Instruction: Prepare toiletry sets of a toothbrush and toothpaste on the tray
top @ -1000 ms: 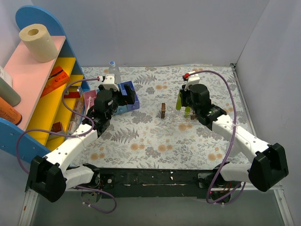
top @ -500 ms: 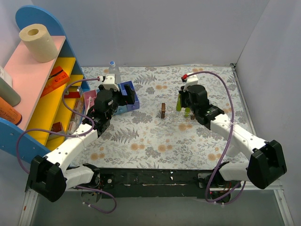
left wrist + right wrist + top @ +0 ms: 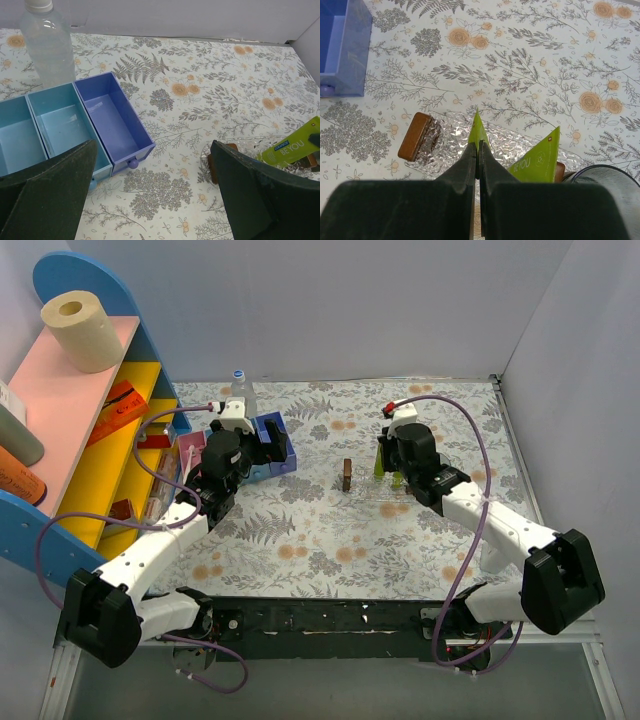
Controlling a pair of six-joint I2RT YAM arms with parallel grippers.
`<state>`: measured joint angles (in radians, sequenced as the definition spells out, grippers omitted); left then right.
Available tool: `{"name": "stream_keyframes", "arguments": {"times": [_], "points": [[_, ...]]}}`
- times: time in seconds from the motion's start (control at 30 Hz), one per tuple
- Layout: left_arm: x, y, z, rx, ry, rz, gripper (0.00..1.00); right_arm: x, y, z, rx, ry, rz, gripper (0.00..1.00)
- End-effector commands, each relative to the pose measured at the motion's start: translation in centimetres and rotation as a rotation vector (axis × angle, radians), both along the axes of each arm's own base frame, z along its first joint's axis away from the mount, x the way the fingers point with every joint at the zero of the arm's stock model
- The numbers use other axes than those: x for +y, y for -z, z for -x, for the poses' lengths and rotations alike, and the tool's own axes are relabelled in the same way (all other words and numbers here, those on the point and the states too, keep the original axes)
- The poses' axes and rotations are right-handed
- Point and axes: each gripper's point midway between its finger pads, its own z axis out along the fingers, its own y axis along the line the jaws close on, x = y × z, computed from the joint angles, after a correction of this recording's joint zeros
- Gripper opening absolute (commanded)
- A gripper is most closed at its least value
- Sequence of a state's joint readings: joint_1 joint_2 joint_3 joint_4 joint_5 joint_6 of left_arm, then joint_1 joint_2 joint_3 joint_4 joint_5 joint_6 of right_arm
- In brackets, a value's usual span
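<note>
My right gripper [image 3: 478,150] is shut on the thin edge of a yellow-green toothpaste tube [image 3: 479,129] and holds it above the clear tray [image 3: 450,147]. In the top view this gripper [image 3: 384,468] is over the tray's [image 3: 375,498] far side. A second toothpaste tube [image 3: 540,161] leans in the tray's right end, and shows in the left wrist view [image 3: 291,147]. The tray has brown end blocks [image 3: 415,136]. My left gripper [image 3: 154,150] is open and empty, near the blue box [image 3: 107,117]. What look like toothbrush handles show in the box's pink compartment.
The blue compartment box [image 3: 272,452] stands left of centre with a clear bottle [image 3: 241,390] behind it. A tall shelf unit [image 3: 95,440] with a paper roll [image 3: 80,332] fills the left side. White walls close the back and right.
My right gripper has shifted slightly left and lower over the tray with the toothpaste tube in it. The left arm has not moved.
</note>
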<state>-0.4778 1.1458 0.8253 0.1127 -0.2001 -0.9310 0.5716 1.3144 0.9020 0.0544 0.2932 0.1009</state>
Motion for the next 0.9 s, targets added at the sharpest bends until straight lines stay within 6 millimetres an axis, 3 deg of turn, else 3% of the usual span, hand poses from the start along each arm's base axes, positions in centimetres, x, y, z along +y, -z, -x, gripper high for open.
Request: {"name": "stream_keyframes", "arguments": {"times": [0.0, 0.87], "points": [[0.3, -0.6, -0.2, -0.013, -0.013, -0.011, 0.98, 0.0, -1.7, -1.0, -0.074, 0.027, -0.033, 0.01], [0.3, -0.8, -0.1, -0.021, -0.009, -0.016, 0.98, 0.0, 1.1, -1.2, -0.041, 0.033, -0.008, 0.01]]}}
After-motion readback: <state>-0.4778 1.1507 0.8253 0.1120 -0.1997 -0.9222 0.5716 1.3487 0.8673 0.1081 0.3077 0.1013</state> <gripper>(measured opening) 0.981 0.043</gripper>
